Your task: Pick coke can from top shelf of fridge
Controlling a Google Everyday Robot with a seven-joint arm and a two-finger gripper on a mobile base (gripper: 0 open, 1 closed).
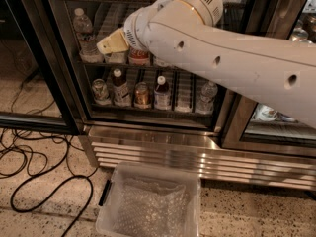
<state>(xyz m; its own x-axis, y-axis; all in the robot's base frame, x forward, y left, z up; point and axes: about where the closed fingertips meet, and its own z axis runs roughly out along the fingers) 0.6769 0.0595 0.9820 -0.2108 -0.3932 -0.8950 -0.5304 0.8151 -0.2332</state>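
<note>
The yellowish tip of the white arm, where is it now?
The gripper is upper left in the camera view, in front of the shelves of the fridge, just right of a clear water bottle.

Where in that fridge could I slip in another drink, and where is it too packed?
Free: one bare lane on the lowest rack, between a capped bottle and a clear water bottle. Crowded: left of that lane, where drinks stand side by side, and the rack above at its left, where the end effector sits beside a tall water bottle.
</note>
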